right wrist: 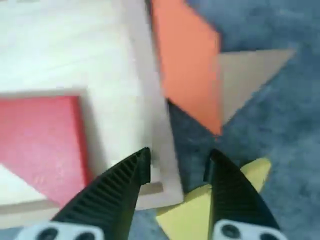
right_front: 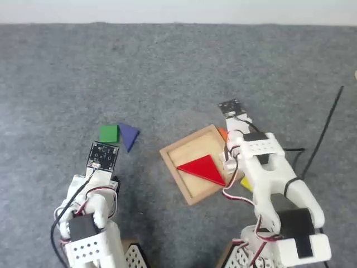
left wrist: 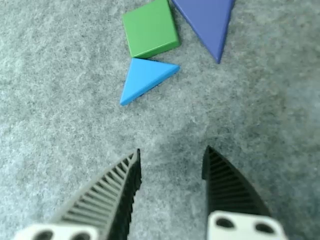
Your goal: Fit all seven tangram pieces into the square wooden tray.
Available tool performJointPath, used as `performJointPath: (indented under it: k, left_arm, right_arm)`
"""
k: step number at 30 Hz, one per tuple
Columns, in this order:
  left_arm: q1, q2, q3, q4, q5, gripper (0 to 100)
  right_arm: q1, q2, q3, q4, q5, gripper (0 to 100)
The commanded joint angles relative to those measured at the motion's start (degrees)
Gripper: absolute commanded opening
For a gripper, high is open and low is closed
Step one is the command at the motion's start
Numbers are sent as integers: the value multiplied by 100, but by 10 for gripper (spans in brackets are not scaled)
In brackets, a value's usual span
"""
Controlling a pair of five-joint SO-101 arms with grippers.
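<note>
Red triangle [right_front: 202, 167] lies inside wooden tray [right_front: 192, 149]; right gripper [right wrist: 180, 152] spread over tray edge, orange parallelogram [right wrist: 187, 55] and yellow triangle [right wrist: 185, 220] just outside; left gripper [left wrist: 172, 152] spread over carpet near green square [left wrist: 150, 27], light-blue triangle [left wrist: 145, 80]

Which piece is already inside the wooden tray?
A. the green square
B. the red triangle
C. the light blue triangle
B: the red triangle lies inside the tray, while the green square and the light blue triangle sit out on the grey mat.
</note>
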Motion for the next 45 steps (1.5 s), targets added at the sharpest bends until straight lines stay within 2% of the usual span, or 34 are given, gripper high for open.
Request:
performJointPath:
  k: [1,5,10,21,23,26,28,33,40,45]
  left_arm:
    - [-35,-105,-57,35,-26,193]
    - [-35,-105,-57,35,-26,193]
    - [-35,-105,-57,35,-26,193]
    - [-35,-105,-57,35,-26,193]
    - [-35,-105,-57,35,-26,193]
    - [-35,-105,-57,35,-26,193]
    - [-35,-105,-57,35,-26,193]
    - [-35,-105,-57,35,-26,193]
    - [-35,-105,-57,35,-26,193]
    - [-35,-105,-57,35,-26,193]
  right_arm:
    - [-233,-66,-123,268,105,191]
    - [-338,-66,-281,708,431,191]
    - [-919,-66,-264,1033,765,191]
    - [-2202,-66,-985,1288,422,191]
    - [-2149,-66,-976,1279,413,191]
    - [-1631,-66,-879,980,202,191]
    - [-1358,-66,-721,585,149,191]
    - [-1305,-699,141,-611,-18,191]
    - [-1314,-3574,1495,-655,70,193]
    - [-1332,-3547,1679,-593,246,194]
